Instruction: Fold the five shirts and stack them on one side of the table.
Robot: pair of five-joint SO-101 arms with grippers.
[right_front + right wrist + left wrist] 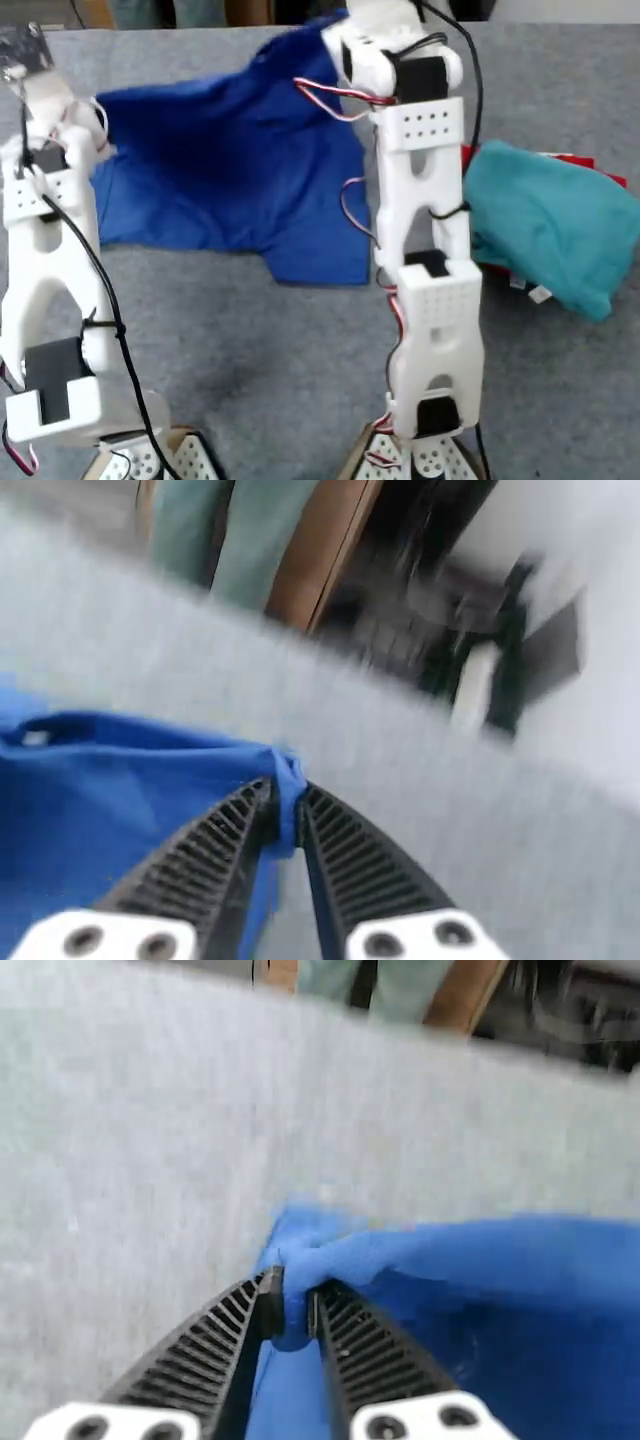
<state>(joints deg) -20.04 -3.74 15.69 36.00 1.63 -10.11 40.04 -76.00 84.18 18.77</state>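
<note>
My left gripper (290, 1305) pinches a bunched edge of the blue shirt (480, 1290). My right gripper (285, 810) clamps another corner, the cloth's far edge held up between them over the counter (250, 340).

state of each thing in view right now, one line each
blue shirt: partly lifted, unfolded, pinched at two edges
teal shirt: loosely folded, lying on the red cloth
red cloth: mostly covered, fold cannot be told
left gripper: shut on blue shirt
right gripper: shut on blue shirt
</note>
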